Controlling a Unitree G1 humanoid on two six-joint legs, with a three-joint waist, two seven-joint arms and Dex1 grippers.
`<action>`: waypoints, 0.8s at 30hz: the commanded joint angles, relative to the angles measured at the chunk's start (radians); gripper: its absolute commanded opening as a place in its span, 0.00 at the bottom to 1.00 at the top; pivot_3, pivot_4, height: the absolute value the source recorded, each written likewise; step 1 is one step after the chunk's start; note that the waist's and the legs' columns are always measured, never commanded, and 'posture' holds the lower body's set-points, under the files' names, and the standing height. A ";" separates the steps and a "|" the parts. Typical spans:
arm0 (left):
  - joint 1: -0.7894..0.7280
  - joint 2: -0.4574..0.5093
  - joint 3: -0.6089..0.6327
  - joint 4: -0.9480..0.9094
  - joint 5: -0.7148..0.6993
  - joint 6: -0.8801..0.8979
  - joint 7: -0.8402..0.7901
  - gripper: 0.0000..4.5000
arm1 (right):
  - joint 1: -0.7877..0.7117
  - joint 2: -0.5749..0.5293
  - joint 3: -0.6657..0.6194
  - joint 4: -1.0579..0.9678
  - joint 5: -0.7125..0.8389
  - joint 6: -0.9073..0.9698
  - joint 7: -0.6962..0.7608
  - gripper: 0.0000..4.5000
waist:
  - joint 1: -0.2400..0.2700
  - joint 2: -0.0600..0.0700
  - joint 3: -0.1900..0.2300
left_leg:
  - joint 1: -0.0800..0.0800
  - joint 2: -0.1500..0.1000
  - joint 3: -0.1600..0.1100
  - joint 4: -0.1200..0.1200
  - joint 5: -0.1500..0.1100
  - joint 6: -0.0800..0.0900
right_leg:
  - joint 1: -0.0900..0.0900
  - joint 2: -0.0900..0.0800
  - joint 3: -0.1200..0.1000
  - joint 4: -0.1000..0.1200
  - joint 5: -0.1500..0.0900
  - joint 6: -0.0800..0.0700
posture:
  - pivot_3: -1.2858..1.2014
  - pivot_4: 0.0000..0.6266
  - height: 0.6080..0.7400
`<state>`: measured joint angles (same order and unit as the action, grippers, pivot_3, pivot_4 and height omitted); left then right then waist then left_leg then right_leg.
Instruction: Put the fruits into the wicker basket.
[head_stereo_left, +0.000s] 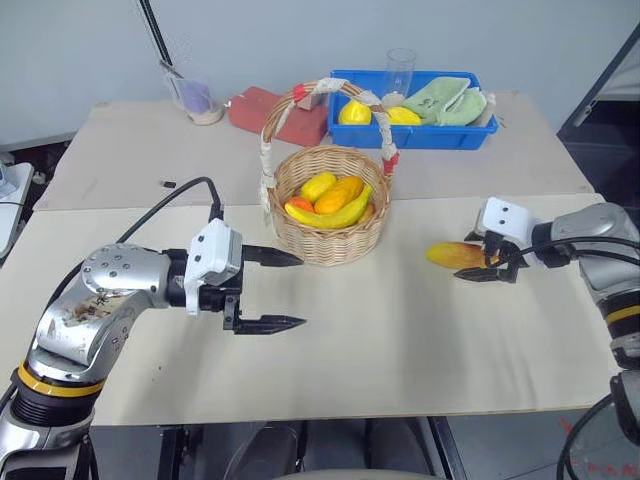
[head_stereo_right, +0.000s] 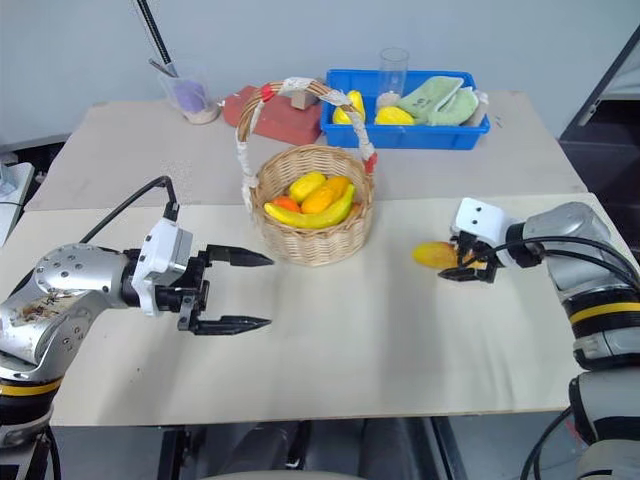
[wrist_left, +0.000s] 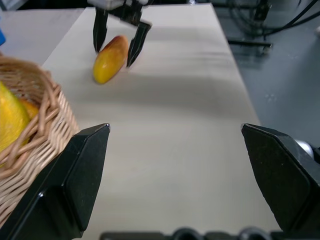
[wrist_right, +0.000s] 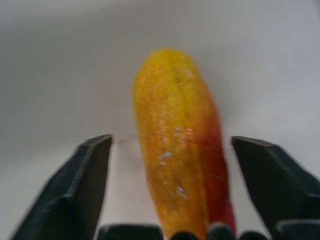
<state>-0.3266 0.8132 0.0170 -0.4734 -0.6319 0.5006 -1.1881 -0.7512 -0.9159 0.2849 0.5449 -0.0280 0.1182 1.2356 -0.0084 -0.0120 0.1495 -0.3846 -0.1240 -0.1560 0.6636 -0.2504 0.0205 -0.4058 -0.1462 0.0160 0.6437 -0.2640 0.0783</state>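
The wicker basket (head_stereo_left: 330, 240) stands mid-table, its taped handle arching over it. Inside lie a curved yellow banana (head_stereo_left: 340, 215) and other yellow and orange fruits (head_stereo_left: 338, 193). A yellow-orange mango (head_stereo_left: 450, 254) with a red blush lies on the table to the basket's right. My right gripper (head_stereo_left: 478, 258) is open astride the mango's near end, and the right wrist view shows a gap on each side of the mango (wrist_right: 175, 145). My left gripper (head_stereo_left: 300, 291) hangs open and empty just left of the basket, pointing right. From the left wrist, the mango (wrist_left: 111, 59) appears beyond the basket (wrist_left: 40, 125).
A blue plastic bin (head_stereo_left: 415, 137) at the back holds lemons, a green cloth and a glass. A red block (head_stereo_left: 280, 112) and a cup (head_stereo_left: 197, 100) stand back left. The table's front edge runs close under both arms.
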 joint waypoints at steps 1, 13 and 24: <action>0.009 -0.005 0.036 -0.043 -0.028 -0.019 0.015 1.00 | -0.034 -0.008 -0.019 0.024 -0.021 -0.043 0.021 0.58 | -0.001 0.000 0.000 | 0.000 0.000 0.000 0.000 0.000 0.000 | 0.000 0.000 0.000 0.000 0.000 0.000 | 0.52 0.24 1.00; 0.139 0.014 0.177 -0.075 -0.067 0.007 0.106 1.00 | 0.069 -0.041 -0.155 -0.436 0.228 0.285 0.156 0.31 | -0.005 0.001 0.000 | 0.000 0.001 0.000 -0.001 0.000 0.000 | -0.001 0.000 0.001 0.000 0.000 0.000 | 0.52 0.24 1.00; 0.231 -0.011 0.322 -0.094 -0.128 0.028 0.255 1.00 | -0.189 0.514 -0.233 -0.560 0.384 0.669 -0.448 0.30 | 0.010 0.001 0.000 | 0.002 0.001 -0.001 -0.003 0.000 -0.001 | -0.003 0.001 0.001 0.002 0.001 -0.002 | 0.52 0.24 1.00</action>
<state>-0.0809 0.8034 0.3100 -0.5486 -0.7386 0.5293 -0.9515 -0.9052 -0.4241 0.0650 -0.0736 0.3956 0.8265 0.8832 0.0012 -0.0105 0.1496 -0.3818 -0.1236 -0.1569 0.6611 -0.2501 0.0194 -0.4084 -0.1456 0.0175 0.6465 -0.2626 0.0758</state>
